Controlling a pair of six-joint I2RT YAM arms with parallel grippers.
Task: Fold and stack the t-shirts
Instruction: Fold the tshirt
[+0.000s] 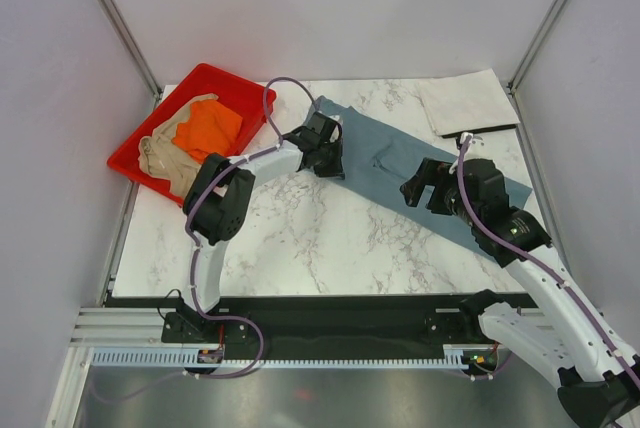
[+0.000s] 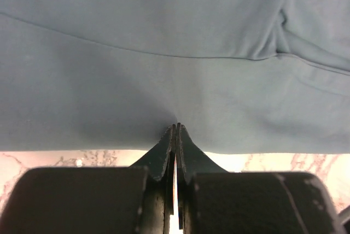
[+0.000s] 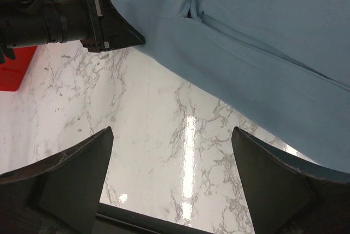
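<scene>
The blue-grey t-shirt [image 1: 385, 153] lies flat on the marble surface [image 1: 300, 233]. In the top view its long axis runs on a slant, from about 10 o'clock near the red tray [image 1: 205, 76] down to about 4 o'clock by the right arm. The left tool [image 2: 176, 131] has its jaws pressed together on the shirt's near edge at the 10 o'clock end. Its wrist view shows a small pinch of cloth drawn up between the tips, with the rest of the shirt spreading away toward 12 o'clock. The right tool [image 3: 169, 134] stands with its jaws wide apart and holds nothing. In its wrist view bare marble fills the gap between the fingers, and the shirt's edge lies just beyond, toward 1 o'clock. That is what the next move depends on: the right arm is the nearer one to the free 4 o'clock end, and it probably has to move onto that same long edge before both tools can lift and fold the shirt across its width. The orange t-shirt [image 1: 208, 128] and the tan t-shirt [image 1: 160, 156] sit crumpled in the tray. The off-white t-shirt [image 1: 465, 100] lies folded flat at about 1 o'clock, well apart from both tools.
</scene>
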